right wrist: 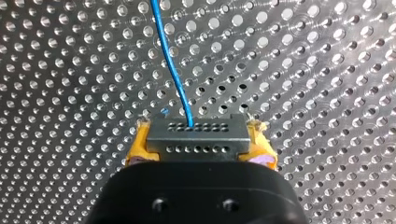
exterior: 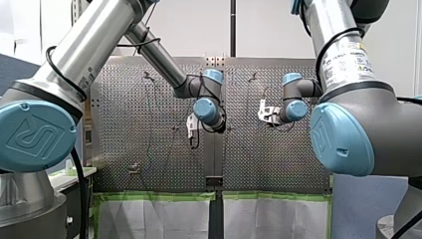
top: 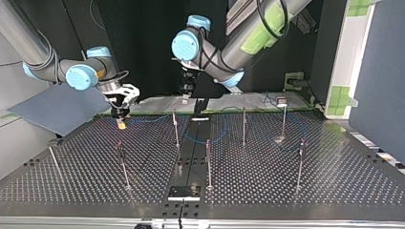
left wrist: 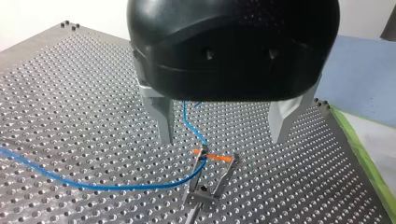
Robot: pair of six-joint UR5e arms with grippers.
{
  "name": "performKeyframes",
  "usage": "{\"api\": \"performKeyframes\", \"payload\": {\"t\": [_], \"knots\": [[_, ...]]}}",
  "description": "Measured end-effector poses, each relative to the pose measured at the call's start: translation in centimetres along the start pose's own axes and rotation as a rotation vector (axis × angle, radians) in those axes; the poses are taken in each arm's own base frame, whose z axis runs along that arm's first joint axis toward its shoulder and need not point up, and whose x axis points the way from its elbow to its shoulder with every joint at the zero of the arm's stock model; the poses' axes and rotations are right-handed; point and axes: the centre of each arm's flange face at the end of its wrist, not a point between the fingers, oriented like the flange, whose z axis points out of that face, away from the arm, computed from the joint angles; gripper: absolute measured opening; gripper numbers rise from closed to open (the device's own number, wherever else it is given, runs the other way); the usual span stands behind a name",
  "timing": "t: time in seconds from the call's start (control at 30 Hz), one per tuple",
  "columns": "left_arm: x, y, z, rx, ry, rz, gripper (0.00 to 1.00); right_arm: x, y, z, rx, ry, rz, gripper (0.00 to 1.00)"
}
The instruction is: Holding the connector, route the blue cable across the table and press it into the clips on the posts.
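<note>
In the right wrist view my right gripper (right wrist: 198, 154) is shut on the grey connector (right wrist: 196, 135), with a yellow pad on each side. The blue cable (right wrist: 170, 60) leaves the connector and runs ahead over the perforated table. In the top view my right gripper (top: 122, 119) hangs low over the table's far left. My left gripper (left wrist: 223, 138) is open, its metal fingers (left wrist: 161, 116) wide apart above a post clip (left wrist: 205, 156) with an orange mark. The blue cable (left wrist: 116, 186) passes through that clip. My left gripper (top: 186, 95) hangs at the far middle.
Several thin posts stand on the table (top: 334, 181), among them ones at the middle (top: 208, 164), the right (top: 300, 164) and the left (top: 123, 164). A black plate (top: 184, 192) sits at the near middle. A blue-grey panel (top: 57, 107) lies past the left edge.
</note>
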Motion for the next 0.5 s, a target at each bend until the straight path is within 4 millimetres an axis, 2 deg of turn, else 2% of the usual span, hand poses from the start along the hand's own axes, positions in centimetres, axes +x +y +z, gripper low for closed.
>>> {"api": "performKeyframes", "payload": {"t": [0.2, 0.33, 0.5], "knots": [[-0.1, 0.2, 0.3, -0.002, -0.035, -0.028, 1.0, 0.1, 0.3, 0.0, -0.004, 0.002, -0.001, 0.0], [-0.4, -0.8, 0.9, 0.024, -0.065, -0.043, 1.0, 0.1, 0.7, 0.0, -0.011, 0.002, 0.0, 0.0], [0.5, -2.4, 1.4, 0.027, -0.051, -0.037, 1.0, 0.1, 1.3, 0.0, -0.019, 0.002, 0.002, 0.0]]}}
